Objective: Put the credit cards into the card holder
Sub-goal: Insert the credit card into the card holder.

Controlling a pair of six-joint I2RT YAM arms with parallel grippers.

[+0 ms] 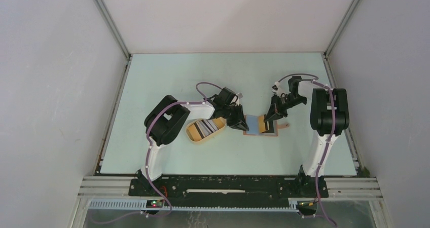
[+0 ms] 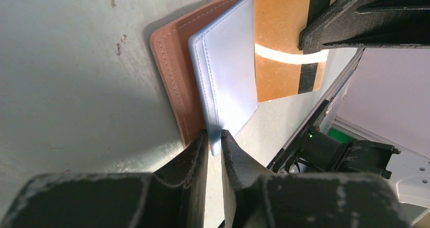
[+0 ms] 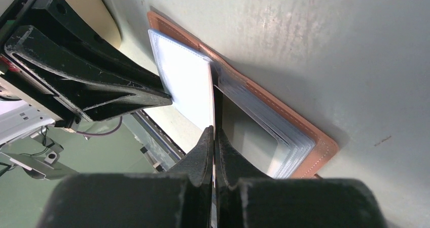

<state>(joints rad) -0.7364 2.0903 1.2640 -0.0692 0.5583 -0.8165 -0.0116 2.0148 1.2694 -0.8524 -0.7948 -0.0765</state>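
Our left gripper (image 2: 214, 137) pinches the blue flap (image 2: 228, 71) of the card holder (image 1: 256, 125) at the centre of the table (image 1: 213, 157) while our right gripper (image 3: 214, 137), over its 3 o'clock half, clenches a tan credit card (image 2: 280, 30), and we risk the card snagging a clear sleeve (image 3: 253, 137) and dragging the holder free.

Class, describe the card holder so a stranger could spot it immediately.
On the pale green table, look between the left gripper and the right gripper, right of the yellow oval tray. The card holder lies open there: reddish-brown outside with light blue lining, unlike the tray of striped credit cards.
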